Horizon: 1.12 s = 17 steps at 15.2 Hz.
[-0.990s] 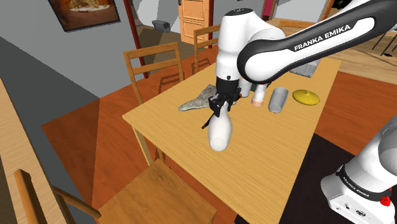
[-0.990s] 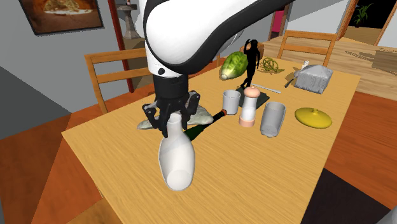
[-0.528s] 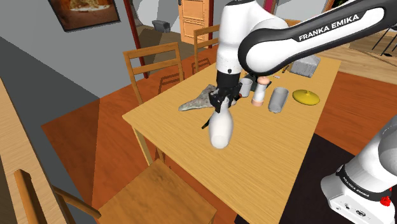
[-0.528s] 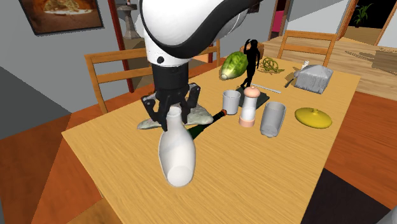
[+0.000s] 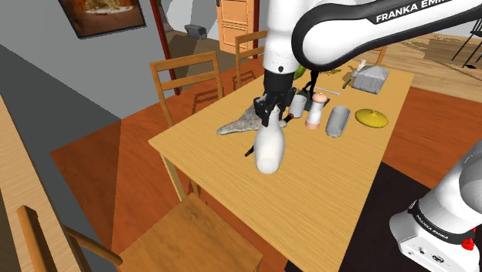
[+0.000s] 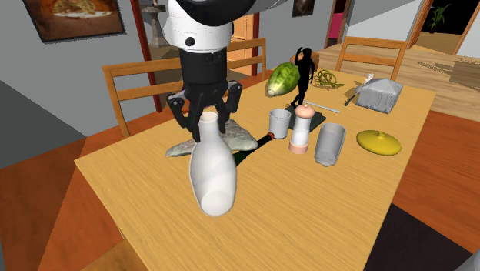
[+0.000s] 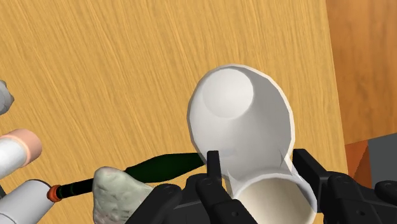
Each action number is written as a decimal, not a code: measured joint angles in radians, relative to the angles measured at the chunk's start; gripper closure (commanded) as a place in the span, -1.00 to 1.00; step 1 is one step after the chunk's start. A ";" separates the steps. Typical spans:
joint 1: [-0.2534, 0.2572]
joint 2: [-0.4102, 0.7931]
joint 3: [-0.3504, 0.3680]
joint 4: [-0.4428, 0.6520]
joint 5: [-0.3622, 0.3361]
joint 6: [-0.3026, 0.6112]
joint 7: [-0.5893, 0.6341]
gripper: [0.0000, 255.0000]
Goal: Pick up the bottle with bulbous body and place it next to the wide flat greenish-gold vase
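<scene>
Bottle [image 5: 269, 150] raised higher — gripper [image 5: 268, 119] clasping its neck, over table [image 5: 328, 189]

Bright, even, flat light fills all three views, as simulator renders give. The wooden table [image 5: 324, 185] shows a uniform warm yellow, with only faint shading under the things on it. The white arm [image 5: 284, 39] and the white bottle [image 7: 245, 127] carry soft grey shading.
</scene>
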State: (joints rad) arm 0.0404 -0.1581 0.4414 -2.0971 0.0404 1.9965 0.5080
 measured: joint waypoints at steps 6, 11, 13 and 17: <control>-0.001 -0.015 -0.005 0.067 0.005 -0.081 -0.005 1.00; -0.002 -0.021 -0.007 0.127 0.006 -0.147 -0.006 1.00; -0.003 -0.020 -0.009 0.155 0.006 -0.174 -0.008 1.00; -0.005 -0.020 -0.011 0.209 0.005 -0.228 -0.009 1.00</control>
State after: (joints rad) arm 0.0359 -0.1777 0.4301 -1.8879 0.0451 1.7690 0.4991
